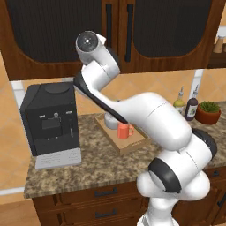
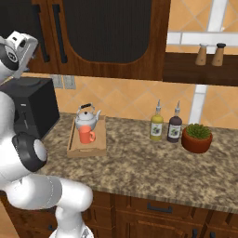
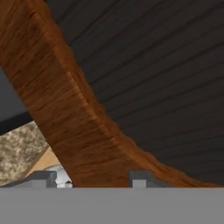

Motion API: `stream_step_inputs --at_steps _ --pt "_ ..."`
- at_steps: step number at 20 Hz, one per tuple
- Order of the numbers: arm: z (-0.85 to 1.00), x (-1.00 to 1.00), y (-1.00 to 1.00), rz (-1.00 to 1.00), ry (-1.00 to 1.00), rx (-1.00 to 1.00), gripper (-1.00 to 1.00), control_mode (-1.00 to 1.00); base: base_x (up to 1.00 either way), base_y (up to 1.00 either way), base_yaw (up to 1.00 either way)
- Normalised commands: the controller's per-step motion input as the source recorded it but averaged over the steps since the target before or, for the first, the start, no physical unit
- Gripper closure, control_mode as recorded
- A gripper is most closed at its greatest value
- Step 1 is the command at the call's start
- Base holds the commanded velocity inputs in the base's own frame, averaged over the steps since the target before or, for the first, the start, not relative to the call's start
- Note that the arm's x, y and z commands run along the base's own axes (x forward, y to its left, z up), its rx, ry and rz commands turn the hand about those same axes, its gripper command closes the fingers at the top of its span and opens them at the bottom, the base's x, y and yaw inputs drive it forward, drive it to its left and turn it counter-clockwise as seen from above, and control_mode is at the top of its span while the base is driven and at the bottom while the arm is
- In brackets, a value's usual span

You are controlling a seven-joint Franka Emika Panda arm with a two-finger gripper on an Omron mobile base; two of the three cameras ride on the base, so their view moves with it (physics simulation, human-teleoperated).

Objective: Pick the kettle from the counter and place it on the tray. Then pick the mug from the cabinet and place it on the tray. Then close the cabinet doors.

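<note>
While the kettle [image 2: 87, 117] and mug [image 2: 85, 135] are sitting together on the tray [image 2: 74, 149] on the counter [image 2: 139, 172], the gripper [image 3: 92, 178] is pressing up close against the cabinet doors [image 1: 119, 31], which appear shut. Its fingertips [image 3: 139, 178] are standing apart and gripping nothing, with the wooden door frame directly ahead and the tray well below.

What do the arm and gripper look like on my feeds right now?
The arm is glossy white in rounded segments, with black bands at the joints and a dark strip along one link. No cables show, but a small round logo marks the black joint near the gripper. The gripper has two small grey, blocky fingertips.
</note>
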Motion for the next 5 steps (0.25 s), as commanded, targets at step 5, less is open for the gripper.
stream_step_inputs --at_steps 5 --pt "-0.07 0.07 -0.03 0.0 0.0 0.03 -1.0 -1.0 0.0 0.0 0.0"
